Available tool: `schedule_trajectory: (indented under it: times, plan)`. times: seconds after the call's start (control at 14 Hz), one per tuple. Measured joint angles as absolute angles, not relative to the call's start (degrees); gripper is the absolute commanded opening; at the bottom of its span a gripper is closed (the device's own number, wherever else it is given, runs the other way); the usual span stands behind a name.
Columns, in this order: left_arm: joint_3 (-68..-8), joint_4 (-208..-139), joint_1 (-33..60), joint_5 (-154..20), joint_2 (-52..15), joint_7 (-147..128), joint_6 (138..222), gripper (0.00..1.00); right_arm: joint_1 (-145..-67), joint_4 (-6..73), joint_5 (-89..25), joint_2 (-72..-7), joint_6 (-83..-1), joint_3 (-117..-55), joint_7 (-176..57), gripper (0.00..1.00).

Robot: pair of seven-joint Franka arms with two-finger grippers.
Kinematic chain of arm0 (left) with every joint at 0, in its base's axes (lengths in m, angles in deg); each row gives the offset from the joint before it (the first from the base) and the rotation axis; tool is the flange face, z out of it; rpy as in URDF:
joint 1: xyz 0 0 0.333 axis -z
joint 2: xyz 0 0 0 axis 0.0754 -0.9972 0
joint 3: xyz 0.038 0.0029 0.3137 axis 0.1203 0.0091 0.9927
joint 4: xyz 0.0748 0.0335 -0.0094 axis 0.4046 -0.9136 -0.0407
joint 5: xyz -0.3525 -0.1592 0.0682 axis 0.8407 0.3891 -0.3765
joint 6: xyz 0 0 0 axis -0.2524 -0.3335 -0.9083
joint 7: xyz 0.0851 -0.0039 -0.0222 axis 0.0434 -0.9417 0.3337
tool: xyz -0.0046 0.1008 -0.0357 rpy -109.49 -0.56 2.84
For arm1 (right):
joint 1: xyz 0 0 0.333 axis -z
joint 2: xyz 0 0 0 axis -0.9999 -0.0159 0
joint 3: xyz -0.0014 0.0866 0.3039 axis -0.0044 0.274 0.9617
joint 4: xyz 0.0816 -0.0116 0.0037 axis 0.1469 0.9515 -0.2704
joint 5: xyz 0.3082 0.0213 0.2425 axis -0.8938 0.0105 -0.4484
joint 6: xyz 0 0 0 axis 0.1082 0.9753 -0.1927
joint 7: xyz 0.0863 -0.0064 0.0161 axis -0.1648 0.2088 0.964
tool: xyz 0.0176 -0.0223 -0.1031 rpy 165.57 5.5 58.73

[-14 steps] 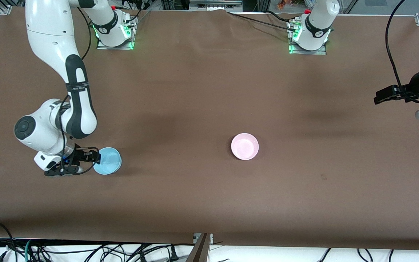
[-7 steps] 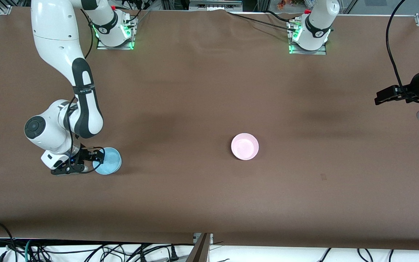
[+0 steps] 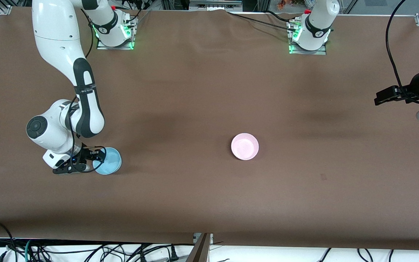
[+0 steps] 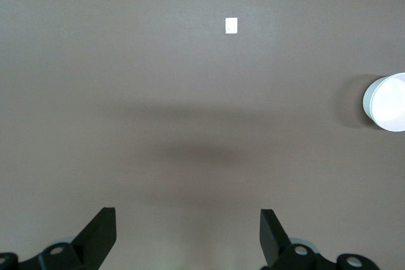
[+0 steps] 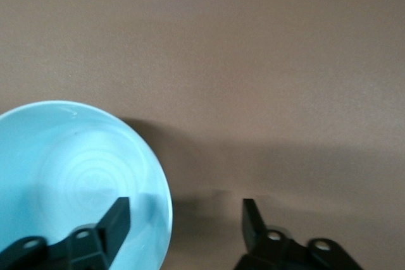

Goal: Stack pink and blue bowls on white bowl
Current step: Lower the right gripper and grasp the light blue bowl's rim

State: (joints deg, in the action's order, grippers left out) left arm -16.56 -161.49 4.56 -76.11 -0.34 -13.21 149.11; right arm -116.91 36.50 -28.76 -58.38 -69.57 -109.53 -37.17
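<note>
The light blue bowl (image 3: 108,161) stands on the brown table toward the right arm's end. My right gripper (image 3: 95,158) is open and low at its rim. In the right wrist view one fingertip (image 5: 118,218) is over the inside of the blue bowl (image 5: 69,175) and the other is outside, so the rim lies between them. The pink bowl (image 3: 244,146) stands upright near the table's middle. No separate white bowl shows in the front view. My left gripper (image 3: 379,98) is open and empty, waiting in the air at the left arm's end.
The left wrist view shows the open gripper (image 4: 188,235) over bare table, a small white sticker (image 4: 231,25), and a pale bowl (image 4: 387,102) at the picture's edge; I cannot tell its colour. Cables hang along the table's near edge (image 3: 209,242).
My right arm has shifted a little toward the blue bowl, bringing the gripper across its rim. The bowls and the left arm have not moved.
</note>
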Motion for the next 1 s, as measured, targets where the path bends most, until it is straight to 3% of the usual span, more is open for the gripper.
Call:
schedule_trajectory:
  times: [0.07, 0.14, 0.65, 1.0]
  plan:
    - [-16.6, -161.5, 4.6, -76.1, -0.3, -13.2, 149.1, 1.00, -117.1, 36.7, -28.8, -58.4, -69.6, -109.5, -37.2, 0.10]
    - [-16.6, -161.5, 4.6, -76.1, -0.3, -13.2, 149.1, 1.00, -117.2, 36.7, -28.8, -58.4, -69.6, -109.5, -37.2, 0.00]
    - [-16.6, -161.4, 4.6, -76.1, -0.3, -13.2, 149.1, 1.00, -119.0, 36.5, -29.2, -57.1, -69.5, -109.7, -42.0, 0.00]
    - [-16.6, -161.4, 4.6, -76.1, -0.3, -13.2, 149.1, 1.00, -120.2, 33.4, -29.2, -54.8, -61.0, -112.1, -42.0, 0.00]
